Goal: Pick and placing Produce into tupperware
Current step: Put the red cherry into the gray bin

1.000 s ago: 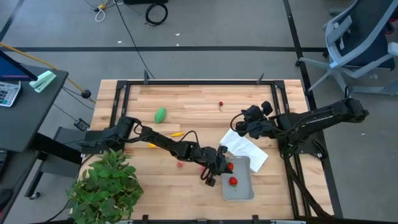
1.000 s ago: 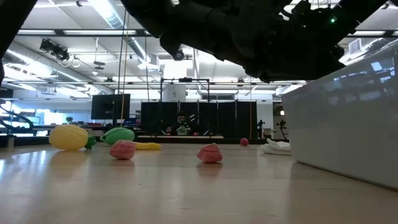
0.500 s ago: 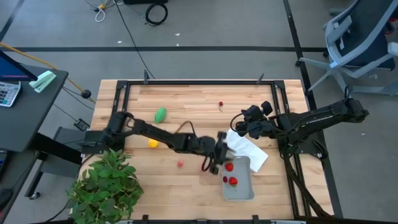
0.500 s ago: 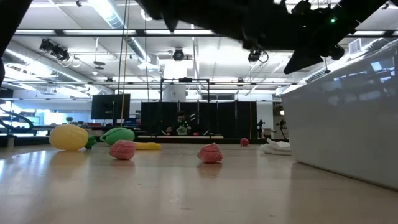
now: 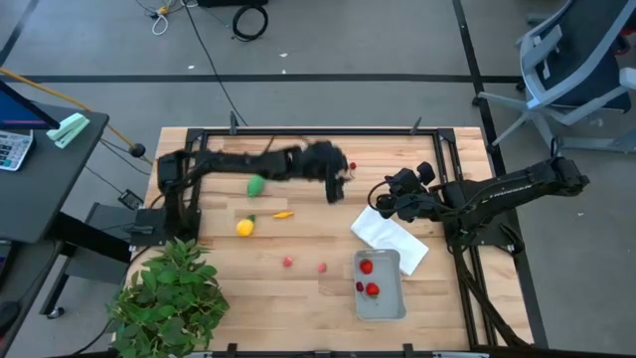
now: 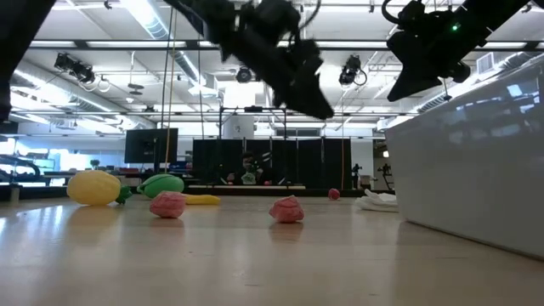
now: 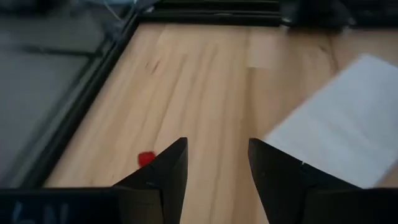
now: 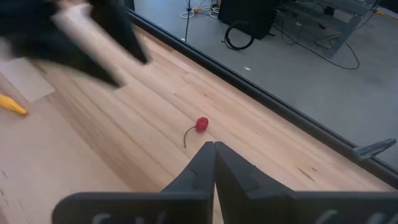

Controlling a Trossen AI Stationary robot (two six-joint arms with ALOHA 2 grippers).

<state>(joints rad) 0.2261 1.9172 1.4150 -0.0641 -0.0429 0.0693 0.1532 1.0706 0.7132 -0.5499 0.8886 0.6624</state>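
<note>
A: Where is the left gripper?

B: Up over the far half of the table, near the small red cherry with its stem; in its own wrist view the two dark fingers stand apart with bare wood between them, so it is released and carries nothing; a red bit shows just beside one finger, and the white cloth lies off to the side.

A: And the right gripper?

B: It hangs by the far corner of the white cloth; its fingers are pressed together in the right wrist view, clenched on nothing; the cherry lies on the wood ahead of it.

A: The tupperware?

B: The tupperware sits at the near edge of the table, touching the cloth's near side; three red pieces lie inside it, toward its far end.

A: What produce is outside it?

B: The green oval just beside the left arm; the yellow lemon-like one and the thin orange piece nearer the middle; two small pink-red pieces on the wood left of the tupperware; the leafy plant fills the near left corner.
</note>
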